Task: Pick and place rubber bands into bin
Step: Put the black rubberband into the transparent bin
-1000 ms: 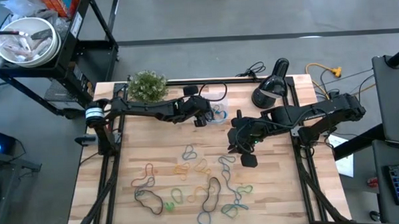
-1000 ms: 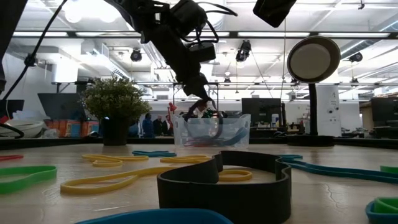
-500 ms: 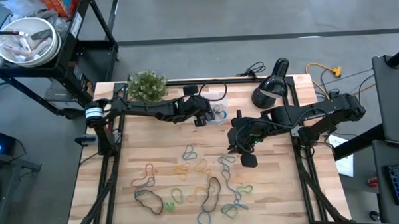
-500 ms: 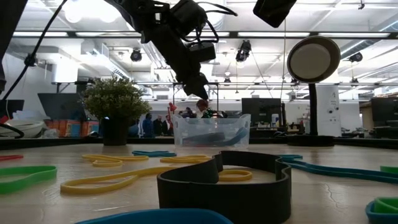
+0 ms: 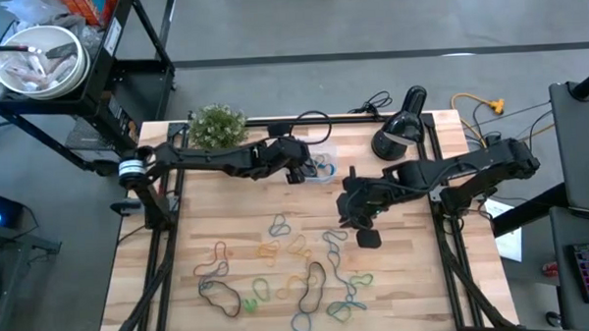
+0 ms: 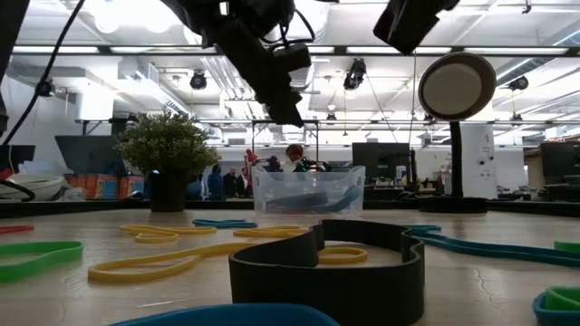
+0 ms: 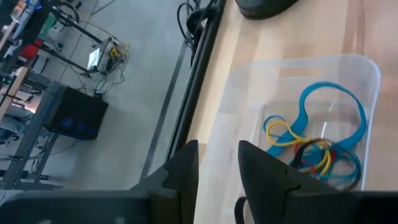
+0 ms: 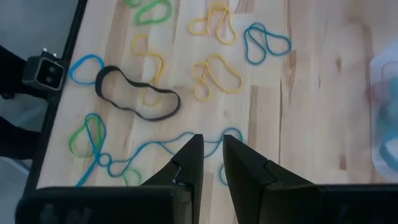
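High view shows the left gripper (image 5: 302, 172) above the table, over the left part of the bin (image 5: 322, 167), its fingers a narrow gap apart and holding nothing. Inside the bin (image 7: 348, 81) lie some bands (image 7: 314, 149) (blue, yellow, red). The right gripper (image 5: 356, 220) hangs over the middle of the table (image 5: 416, 279), fingers nearly together and empty. Many more bands (image 5: 278, 259) are spread on the wood in front, among them a black band (image 8: 137, 102) and a yellow one (image 8: 216, 76).

Clear bin (image 7: 348, 81) holds blue, yellow, red bands (image 7: 317, 149); pale wood table (image 5: 180, 258) carries a black loop (image 8: 137, 99); green plant (image 5: 217, 126).
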{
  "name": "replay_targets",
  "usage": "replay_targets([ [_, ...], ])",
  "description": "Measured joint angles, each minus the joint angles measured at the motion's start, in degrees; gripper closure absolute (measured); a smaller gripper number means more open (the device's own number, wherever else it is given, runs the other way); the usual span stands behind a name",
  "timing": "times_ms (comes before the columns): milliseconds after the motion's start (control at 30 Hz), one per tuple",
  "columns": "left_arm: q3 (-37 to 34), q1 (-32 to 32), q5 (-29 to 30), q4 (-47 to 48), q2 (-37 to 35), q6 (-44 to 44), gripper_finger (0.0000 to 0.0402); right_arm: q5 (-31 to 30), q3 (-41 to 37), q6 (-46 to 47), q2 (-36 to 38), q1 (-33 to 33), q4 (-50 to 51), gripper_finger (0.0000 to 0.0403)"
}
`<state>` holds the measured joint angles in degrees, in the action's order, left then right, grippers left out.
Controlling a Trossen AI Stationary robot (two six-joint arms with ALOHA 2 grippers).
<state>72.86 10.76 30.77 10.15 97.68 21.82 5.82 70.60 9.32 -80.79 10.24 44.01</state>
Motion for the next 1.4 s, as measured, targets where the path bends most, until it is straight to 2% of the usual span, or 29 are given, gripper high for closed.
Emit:
replay_targets([
  [233,0.13,-2.60,0.06,1.49,-4.18,-0.15,0.0304,0.02,-3.77,-0.28,0.00,-0.02,-2.52,0.0346],
  [633,-0.33,-11.22,0.00,8.12,-18.83,-1.19,0.0304,0.04,-11.86,-2.89,0.00,-0.91,-18.76,0.0346],
  [1033,-1.64,-18.61,-0.25,18.05,-29.91,-13.59,0.0304,0.63,-12.95,-3.09,-0.49,-1.51,-23.18,0.0346],
  [1400,-2.46,-28.68,-0.64,30.49,-30.51,-27.03,0.0304,0.81,-13.00,-3.06,-0.70,-1.51,-27.72,0.0346],
])
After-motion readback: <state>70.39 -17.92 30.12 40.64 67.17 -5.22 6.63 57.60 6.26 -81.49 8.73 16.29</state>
